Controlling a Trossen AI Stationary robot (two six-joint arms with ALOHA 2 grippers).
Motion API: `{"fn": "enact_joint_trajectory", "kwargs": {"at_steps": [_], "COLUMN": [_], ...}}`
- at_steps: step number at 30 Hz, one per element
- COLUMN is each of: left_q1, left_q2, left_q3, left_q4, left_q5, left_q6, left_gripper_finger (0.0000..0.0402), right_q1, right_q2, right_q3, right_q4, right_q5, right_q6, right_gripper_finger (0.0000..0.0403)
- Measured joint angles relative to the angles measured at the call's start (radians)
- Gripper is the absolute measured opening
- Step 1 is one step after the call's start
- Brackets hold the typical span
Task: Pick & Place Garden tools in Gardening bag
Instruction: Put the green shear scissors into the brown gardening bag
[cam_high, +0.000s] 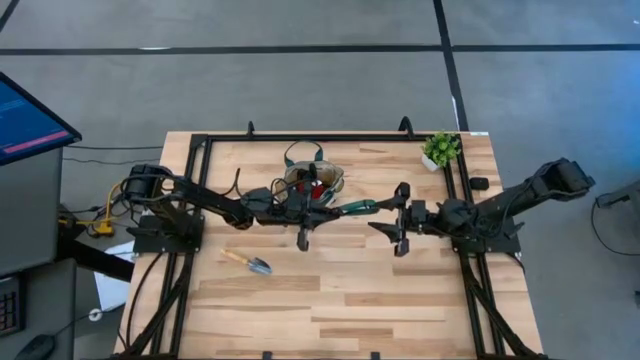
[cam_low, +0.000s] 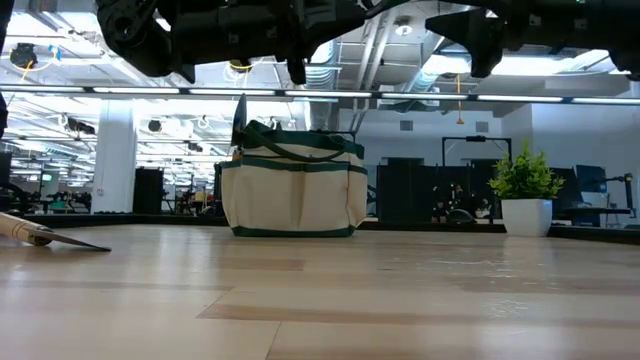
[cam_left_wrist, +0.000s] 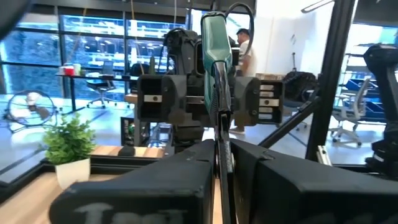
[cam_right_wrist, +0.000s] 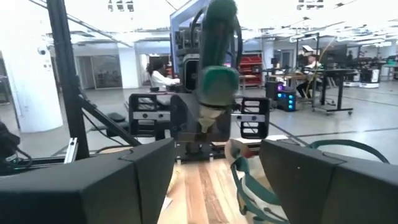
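Since the left gripper (cam_high: 325, 210) pinches only the tip of the green-handled metal tool (cam_high: 357, 208), it could tilt or drop short of the cream, green-trimmed fabric bag (cam_high: 313, 178) just behind. Wooden-handled silver trowel (cam_high: 247, 261) — on the table, near front-left. Right gripper (cam_high: 388, 213) — fingers wide apart, empty. Bag contents, tool's working end: indistinct.

My two dark fingers (cam_right_wrist: 134, 180) stand wide apart with a green-handled tool (cam_right_wrist: 214, 74) between them, untouched (its far end is clamped by the other gripper (cam_right_wrist: 199, 124)), off to one side of the bag.
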Motion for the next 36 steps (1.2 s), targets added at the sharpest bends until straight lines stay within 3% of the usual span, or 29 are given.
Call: {"fn": "enact_joint_trajectory", "kwargs": {"at_steps": [7,12,21,36], "left_q1": [-0.006,-0.006,-0.012,-0.012], "left_q2": [0.001,0.068,0.192,0.190], "left_q3": [0.000,0.019,0.129,0.119], "left_q4": [0.000,0.008,0.068,0.062], "left_q5": [-0.029,-0.036,-0.039,-0.038], "left_q6": [0.000,-0.025,0.000,0.005], "left_gripper_finger": [0.0007,0.0008,0.0008,0.0008], "right_q1": [-0.033,-0.043,-0.039,-0.027], "right_q2": [0.000,0.006,0.135,0.153], "right_q3": [0.004,0.004,0.004,0.004], "right_q4": [0.004,0.008,0.119,0.171], "right_q5": [-0.040,-0.061,-0.083,-0.081], "right_q6": [0.000,0.000,-0.001,-0.041], "right_gripper_finger": [0.0208,0.0196,0.0175,0.0092]}}
